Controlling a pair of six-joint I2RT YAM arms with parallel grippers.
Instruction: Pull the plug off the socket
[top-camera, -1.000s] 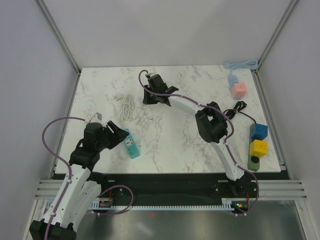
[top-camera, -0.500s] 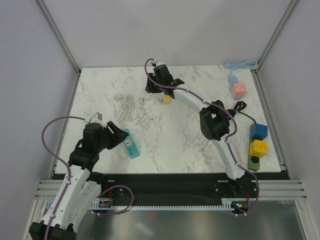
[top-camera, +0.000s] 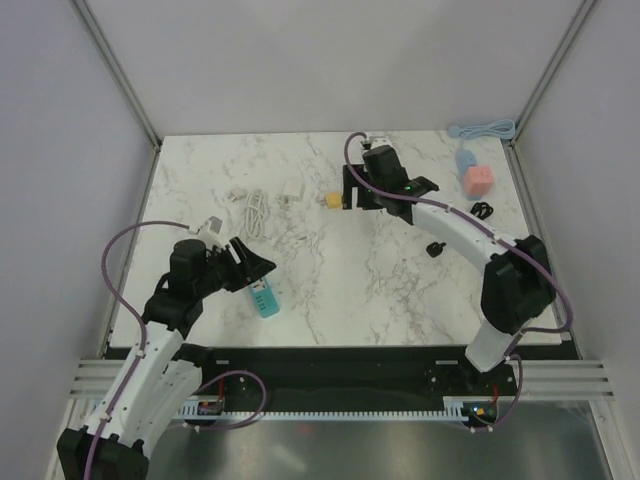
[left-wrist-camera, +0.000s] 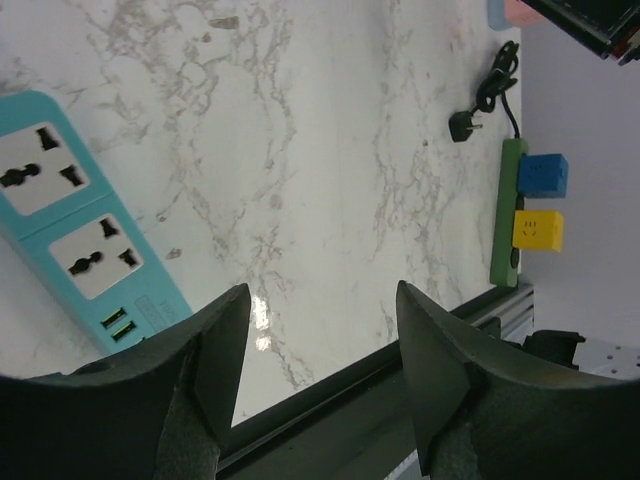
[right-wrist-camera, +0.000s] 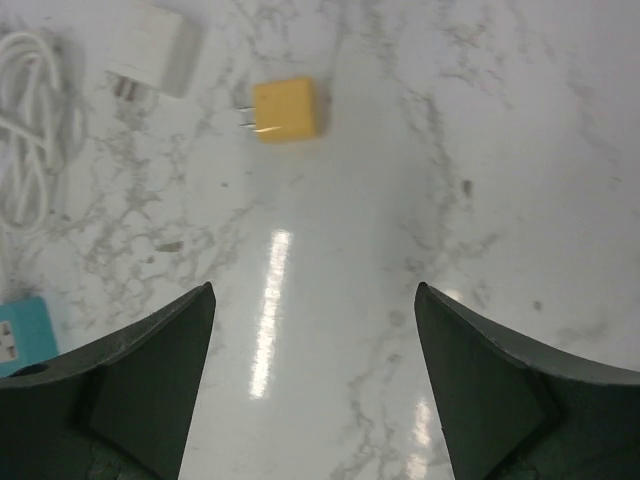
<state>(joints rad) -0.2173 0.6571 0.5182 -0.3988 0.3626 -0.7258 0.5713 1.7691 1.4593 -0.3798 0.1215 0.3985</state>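
Shows yellow plug (right-wrist-camera: 286, 109) lying loose on marble table (top-camera: 400, 290), white charger (right-wrist-camera: 155, 48) just beside it, well apart from turquoise socket strip (left-wrist-camera: 70, 220). Finds R gripper (right-wrist-camera: 312, 300) spread wide near plug, holding nothing; L gripper (left-wrist-camera: 322, 320) likewise wide apart & empty, at strip's USB end.

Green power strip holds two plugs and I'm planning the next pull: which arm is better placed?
Right, probably. The green power strip lies at the right edge of the table, that arm's side, and the right gripper is open. The left gripper sits by the teal power strip, across from it.
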